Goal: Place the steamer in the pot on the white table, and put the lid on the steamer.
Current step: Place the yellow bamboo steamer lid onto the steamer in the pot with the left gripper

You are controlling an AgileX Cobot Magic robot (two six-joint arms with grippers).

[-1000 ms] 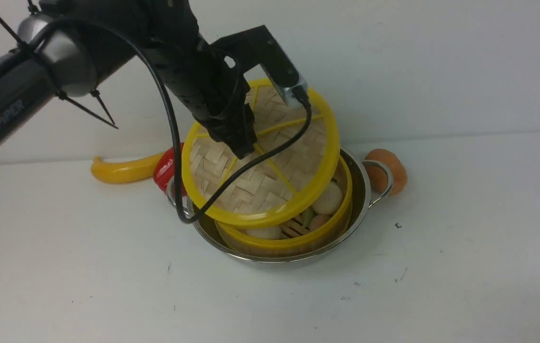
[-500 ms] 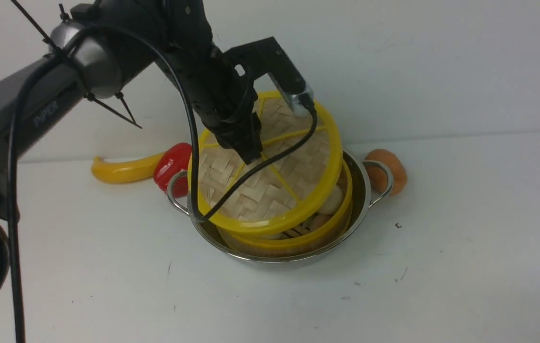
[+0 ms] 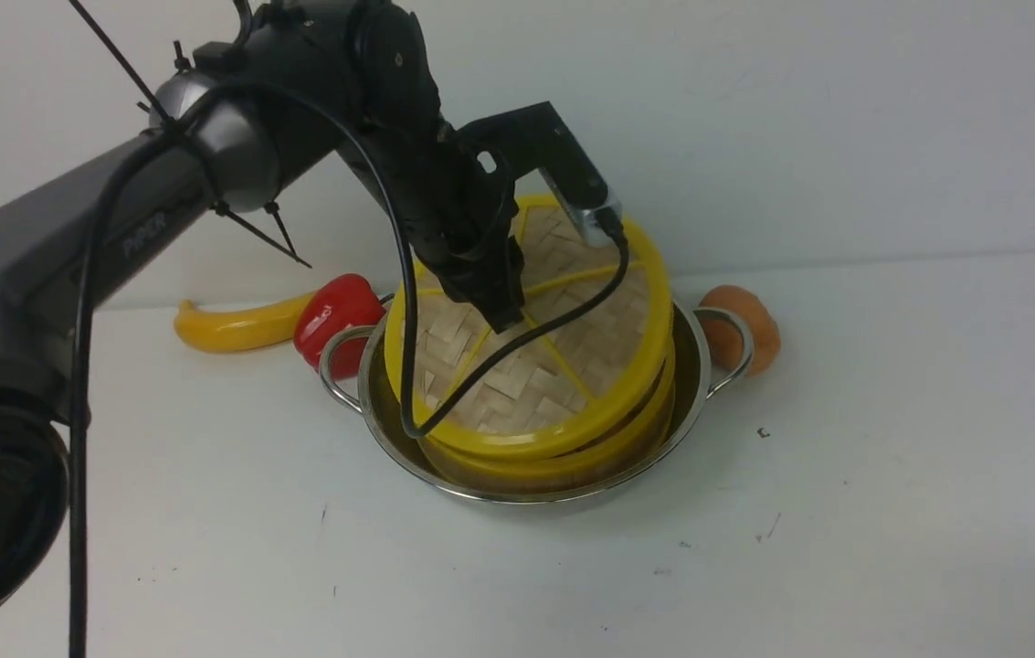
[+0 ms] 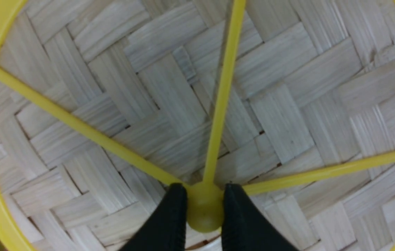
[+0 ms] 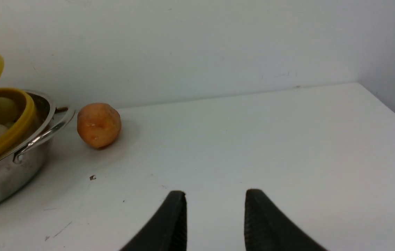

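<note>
The shiny pot (image 3: 692,364) stands on the white table (image 3: 892,457). The steamer (image 3: 572,463) sits inside it; only its yellow rim shows in the front view. My left gripper (image 3: 506,315) is shut on the centre knob (image 4: 204,212) of the woven lid (image 3: 563,366). It holds the lid tilted just over the steamer, low at the front and raised at the back. The lid fills the left wrist view (image 4: 169,87). My right gripper (image 5: 214,198) is open and empty above bare table, to the right of the pot (image 5: 12,164). The steamer (image 5: 16,129) holds pale buns.
A yellow curved vegetable (image 3: 234,327) and a red pepper (image 3: 334,320) lie behind the pot's left handle. An orange round fruit (image 3: 750,324) lies by the right handle and also shows in the right wrist view (image 5: 98,124). A white wall stands close behind.
My left arm has carried the lid to the right and down. The lid now hangs lower and covers nearly all of the steamer; the buns no longer show in the front view.
</note>
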